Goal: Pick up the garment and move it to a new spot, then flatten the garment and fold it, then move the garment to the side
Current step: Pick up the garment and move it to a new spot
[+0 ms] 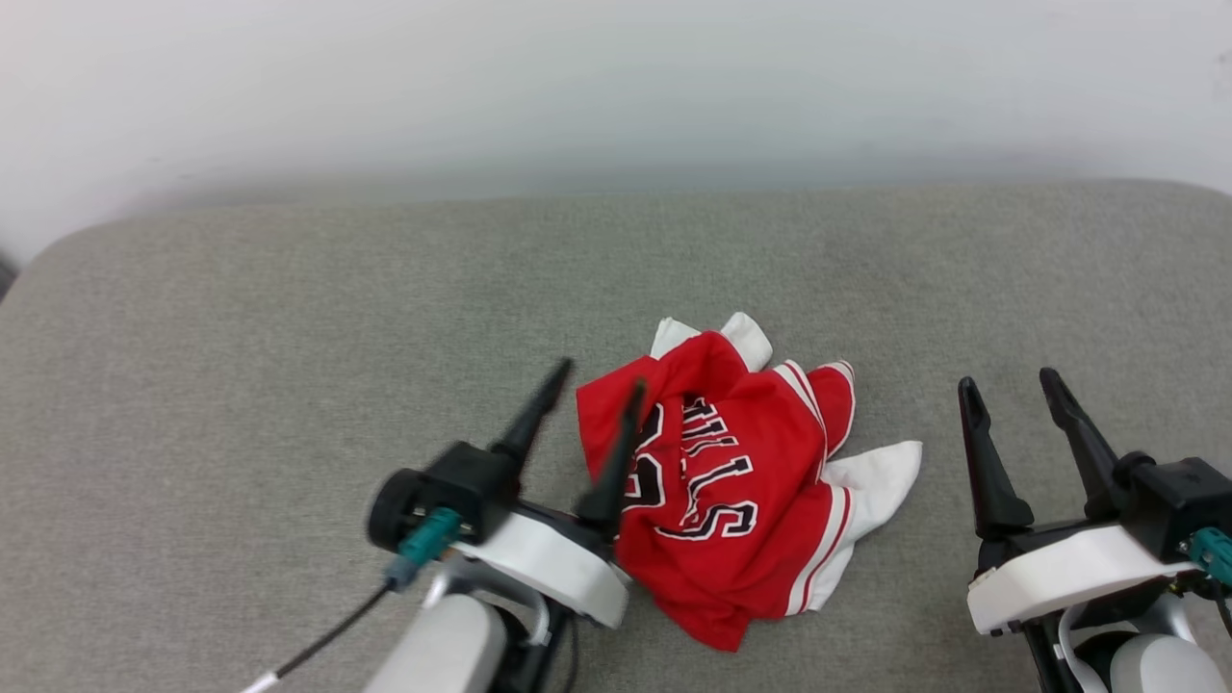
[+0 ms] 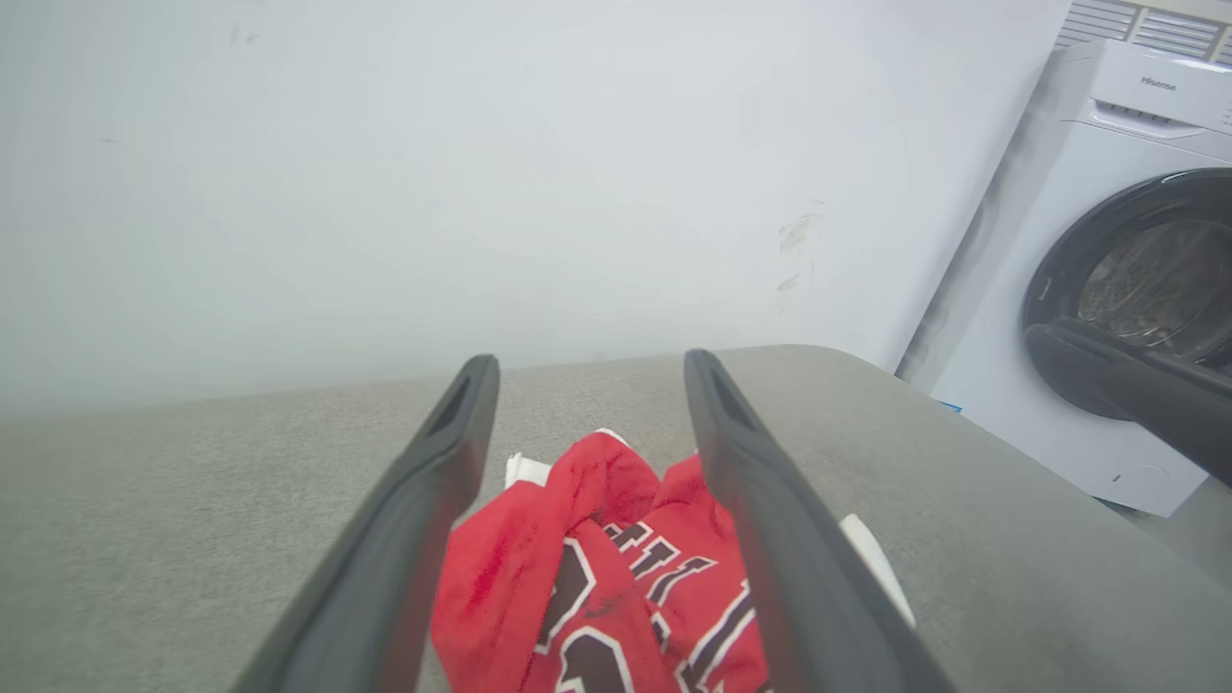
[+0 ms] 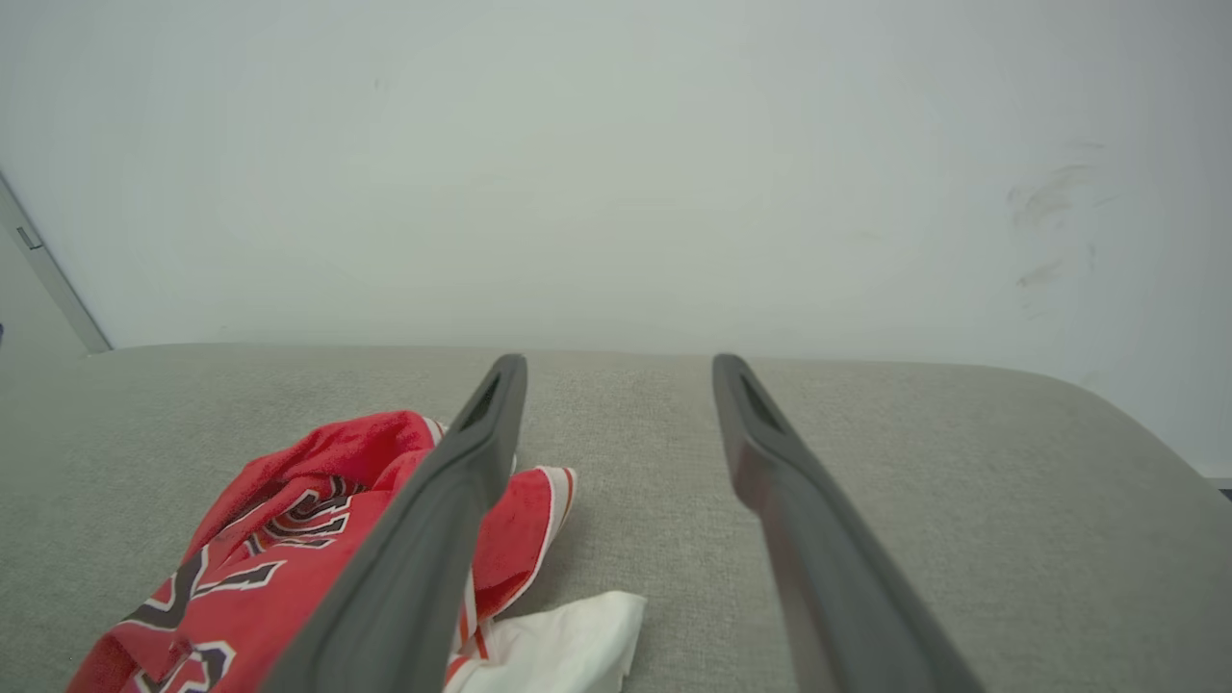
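The grey cushion (image 1: pixel 241 318) gives open room at nine and twelve o'clock, edges well off; the shirt (image 1: pixel 731 481) lies crumpled at centre, soft, light and limp, so I judge it will sag when lifted; my left gripper (image 1: pixel 602 377), spread wide, straddles its nine o'clock edge, blurred, well above the cloth; my right gripper (image 1: pixel 1009 382) hangs spread and empty at three o'clock; the white cuff (image 1: pixel 881 481) offers a pinch.
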You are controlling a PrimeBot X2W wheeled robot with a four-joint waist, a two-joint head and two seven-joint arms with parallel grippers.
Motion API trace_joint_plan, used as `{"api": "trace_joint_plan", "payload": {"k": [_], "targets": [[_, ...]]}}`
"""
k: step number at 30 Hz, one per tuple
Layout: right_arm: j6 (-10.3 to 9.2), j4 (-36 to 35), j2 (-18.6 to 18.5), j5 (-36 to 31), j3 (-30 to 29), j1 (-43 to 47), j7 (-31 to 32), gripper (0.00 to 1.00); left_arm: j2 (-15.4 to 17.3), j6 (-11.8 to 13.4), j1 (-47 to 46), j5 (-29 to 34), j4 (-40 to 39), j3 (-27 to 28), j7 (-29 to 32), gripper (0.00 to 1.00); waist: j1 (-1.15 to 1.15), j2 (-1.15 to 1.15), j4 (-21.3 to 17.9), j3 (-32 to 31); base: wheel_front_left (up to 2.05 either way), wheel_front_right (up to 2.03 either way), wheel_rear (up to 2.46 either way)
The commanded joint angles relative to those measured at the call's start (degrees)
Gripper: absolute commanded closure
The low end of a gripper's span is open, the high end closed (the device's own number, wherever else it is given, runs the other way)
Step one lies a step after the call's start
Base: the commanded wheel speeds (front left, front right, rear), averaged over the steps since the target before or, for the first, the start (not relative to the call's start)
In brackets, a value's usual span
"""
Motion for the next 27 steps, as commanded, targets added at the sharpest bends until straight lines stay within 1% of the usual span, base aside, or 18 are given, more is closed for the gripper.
{"api": "trace_joint_plan", "payload": {"k": [1,6,11,15,18,27], "targets": [[-0.02,-0.01,0.12,0.63,-0.19,0.92,0.24,0.0,0.67,1.1,-0.71,-0.08,-0.08,1.37,-0.44,0.0,0.0,0.0,0.91,-1.1,0.0,0.0,0.0],[-0.02,-0.05,0.13,1.04,-1.12,2.89,0.31,0.0,2.83,4.31,0.13,-1.71,1.06,6.78,-0.87,0.0,0.0,0.0,2.29,-2.99,0.0,0.0,0.0],[-0.02,-0.08,0.11,1.86,-1.58,4.82,0.69,0.0,5.65,6.03,3.16,-2.68,1.61,10.08,-0.89,0.0,0.0,0.0,2.27,-4.69,0.0,0.0,0.0],[-0.02,-0.34,0.12,2.19,-1.64,6.38,0.94,0.0,7.63,6.12,6.12,-2.53,1.66,10.36,0.02,0.0,0.0,0.0,1.66,-5.93,0.0,0.0,0.0],[-0.02,-0.86,0.11,2.26,-1.74,7.38,1.32,0.0,8.4,6.47,7.65,-2.29,1.15,10.15,0.54,0.0,0.0,0.0,1.3,-6.37,0.0,0.0,0.0],[-0.02,-1.89,0.12,2.54,-1.98,8.01,1.86,0.0,8.83,6.84,8.9,-2.28,-0.1,9.48,1.43,0.0,0.0,0.0,1.01,-6.55,0.0,0.0,0.0]]}}
